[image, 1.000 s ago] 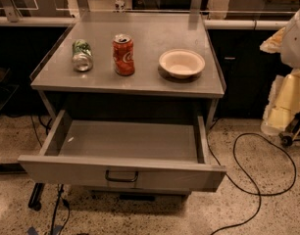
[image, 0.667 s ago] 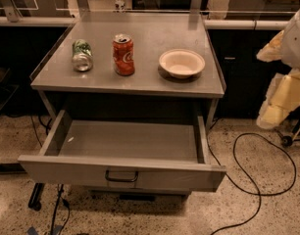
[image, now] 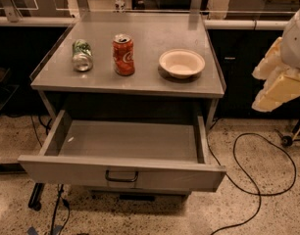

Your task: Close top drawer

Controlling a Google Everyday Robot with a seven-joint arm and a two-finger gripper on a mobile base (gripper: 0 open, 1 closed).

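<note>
The top drawer [image: 66,169] is pulled fully out of the grey metal cabinet, and its tray looks empty. Its flat front faces me, with a small dark loop handle [image: 121,176] at the centre. My gripper [image: 276,85] is the cream-coloured part of the arm at the right edge. It hangs higher than the cabinet top, right of the cabinet and well clear of the drawer. It holds nothing that I can see.
On the cabinet top [image: 140,82] lie a green can on its side [image: 82,55], an upright red can [image: 123,54] and a cream bowl [image: 182,62]. A black cable [image: 258,180] loops on the speckled floor at the right. Dark counters run behind.
The arm at the right edge has shifted slightly. The drawer stays open in the same place, and the things on top have not moved.
</note>
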